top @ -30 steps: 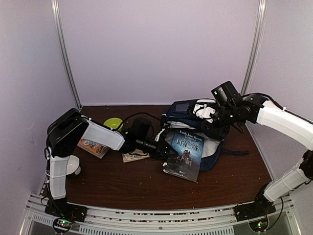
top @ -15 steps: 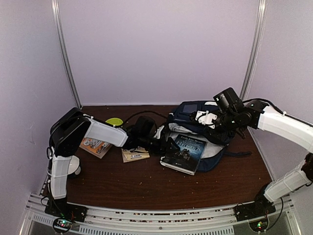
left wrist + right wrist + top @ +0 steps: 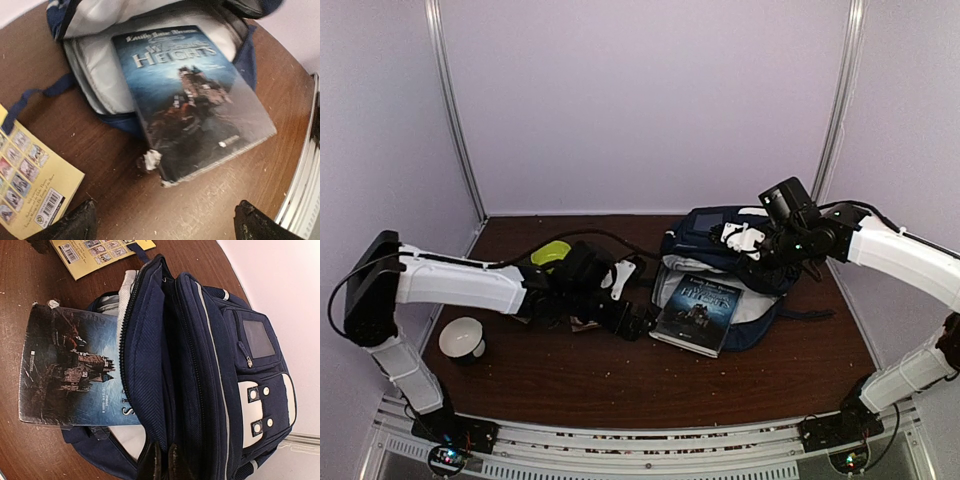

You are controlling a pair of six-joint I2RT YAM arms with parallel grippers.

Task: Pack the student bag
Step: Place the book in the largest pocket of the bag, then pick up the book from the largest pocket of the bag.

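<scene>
Half the book (image 3: 700,308) sits in the bag (image 3: 710,228) now, a bit deeper than a second ago. Its lower end pokes out of the mouth onto the counter (image 3: 620,385).

Left fingers (image 3: 75,223) have let go and backed off. They're spread wide with nothing between them, and the book's torn corner is just ahead. The left arm has swung out low, uncovering a white cup (image 3: 462,338) near its base. A yellow booklet (image 3: 30,185) lies beside those fingers, outside the bag.

Right fingers (image 3: 150,467) are clenched on the bag's upper flap, holding the mouth open. The bag lies front pockets up at the right rear of the counter.

My read: the book isn't fully in. It needs another push on the exposed edge, then the booklet goes in. Risk is the bag sliding instead of the book.
</scene>
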